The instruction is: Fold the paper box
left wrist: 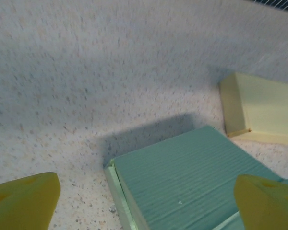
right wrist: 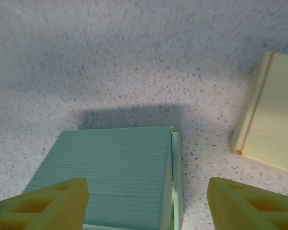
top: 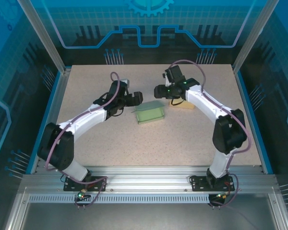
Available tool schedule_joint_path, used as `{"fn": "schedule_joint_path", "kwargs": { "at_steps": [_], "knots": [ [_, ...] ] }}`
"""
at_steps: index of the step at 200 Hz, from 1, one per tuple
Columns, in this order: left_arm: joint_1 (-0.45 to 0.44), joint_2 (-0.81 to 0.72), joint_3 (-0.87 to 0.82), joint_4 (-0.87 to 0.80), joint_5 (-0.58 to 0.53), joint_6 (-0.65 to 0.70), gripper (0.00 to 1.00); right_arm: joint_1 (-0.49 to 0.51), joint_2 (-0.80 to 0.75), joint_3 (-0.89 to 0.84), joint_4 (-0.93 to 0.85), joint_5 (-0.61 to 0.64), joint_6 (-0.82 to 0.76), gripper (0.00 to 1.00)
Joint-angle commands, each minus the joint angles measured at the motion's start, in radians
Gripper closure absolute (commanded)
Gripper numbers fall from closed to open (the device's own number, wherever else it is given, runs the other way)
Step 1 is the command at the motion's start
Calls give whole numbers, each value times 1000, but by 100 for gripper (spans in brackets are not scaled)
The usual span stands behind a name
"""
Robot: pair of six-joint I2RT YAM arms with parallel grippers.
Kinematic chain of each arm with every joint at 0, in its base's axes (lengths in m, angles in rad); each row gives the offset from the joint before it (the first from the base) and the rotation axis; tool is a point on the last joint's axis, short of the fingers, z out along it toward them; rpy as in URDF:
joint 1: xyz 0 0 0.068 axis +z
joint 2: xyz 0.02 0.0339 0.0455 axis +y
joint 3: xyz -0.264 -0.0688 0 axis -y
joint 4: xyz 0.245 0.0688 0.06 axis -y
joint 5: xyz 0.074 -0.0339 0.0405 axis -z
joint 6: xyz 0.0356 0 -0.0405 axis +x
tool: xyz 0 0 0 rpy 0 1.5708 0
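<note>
- Two grippers hang wide open, both holding nothing: left gripper and right gripper.
- Between them, the partly folded green corrugated paper box lies mid speckled table, near a pale yellow cardboard box.

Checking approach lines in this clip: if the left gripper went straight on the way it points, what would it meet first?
Most likely the green box, which lies just ahead between the open fingers of the left gripper. Depth is unclear; a higher line would reach the table instead.
</note>
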Motion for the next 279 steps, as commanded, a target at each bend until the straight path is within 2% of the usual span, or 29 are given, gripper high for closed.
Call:
{"fn": "schedule_joint_path", "kwargs": {
  "at_steps": [1, 24, 90, 137, 184, 241, 279],
  "knots": [
    [9, 37, 20, -20, 49, 4, 10, -8, 54, 26, -57, -64, -24, 35],
    [8, 70, -2, -15, 47, -5, 11, -9, 71, -23, -33, -67, -23, 35],
    [8, 122, -111, 51, 57, -64, 23, -7, 74, -163, 36, -63, -5, 38],
    [9, 151, -210, 120, 73, -120, 29, -4, 83, -221, 76, -63, 7, 40],
    [9, 188, -240, 166, 93, -151, 35, 0, 104, -263, 102, -63, 29, 42],
    [8, 102, -258, 173, 103, -161, 37, 3, 96, -288, 112, -60, 23, 42],
    [8, -9, -288, 174, 58, -178, 40, 22, 114, -300, 109, -44, 13, 43]
  ]
}}
